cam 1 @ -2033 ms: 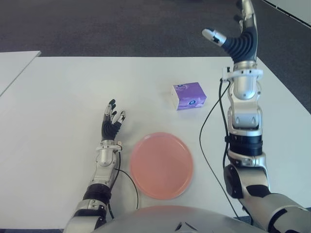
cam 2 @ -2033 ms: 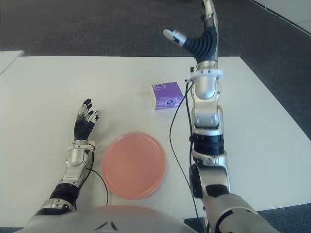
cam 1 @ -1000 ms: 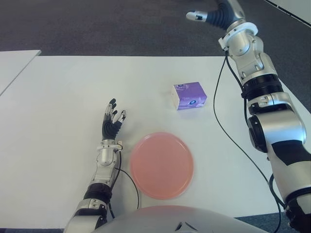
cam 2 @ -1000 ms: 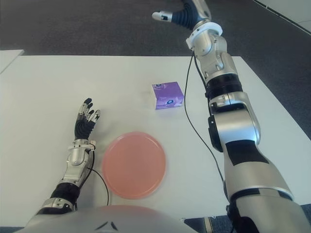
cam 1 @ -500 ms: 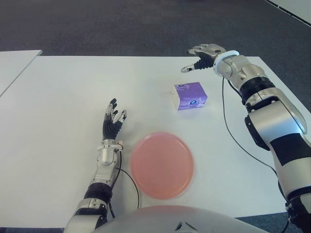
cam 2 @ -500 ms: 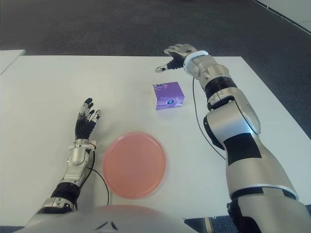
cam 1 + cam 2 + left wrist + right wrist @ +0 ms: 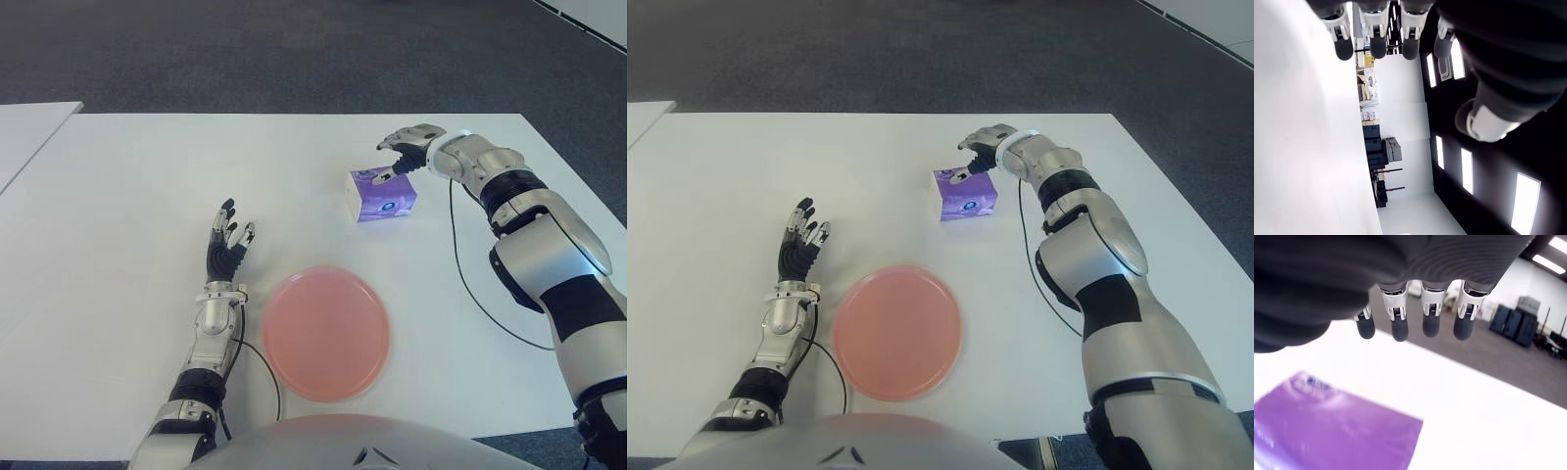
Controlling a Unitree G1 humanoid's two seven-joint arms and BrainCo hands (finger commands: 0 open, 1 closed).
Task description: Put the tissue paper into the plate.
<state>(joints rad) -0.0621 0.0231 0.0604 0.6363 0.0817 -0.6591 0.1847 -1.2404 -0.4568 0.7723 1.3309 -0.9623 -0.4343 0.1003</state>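
Two hands show over the white table (image 7: pixel 118 196), and only the right one is near the task's thing. The purple tissue pack (image 7: pixel 381 193) lies flat on the table, toward the far right part of it, well apart from the pink plate (image 7: pixel 325 333), which sits close to the robot's body with nothing in it. The right hand (image 7: pixel 409 147) reaches in from the right and hangs over the far right corner of the pack, palm down, its fingers (image 7: pixel 1399 328) loosely extended and a little bent; the right wrist view shows a clear gap of bare table between the fingertips and the pack's purple top, so the hand holds nothing and is not closed around the pack. Whether the thumb brushes the pack's far edge cannot be told from the eye views. The left hand (image 7: pixel 226 247) shows just to the left of the plate, its forearm stretched along the table from the robot's body, fingers spread and pointing away from the robot, empty; the left wrist view shows its fingertips apart with nothing between them. A black cable (image 7: pixel 263 367) curves from the left arm past the plate's near left edge.
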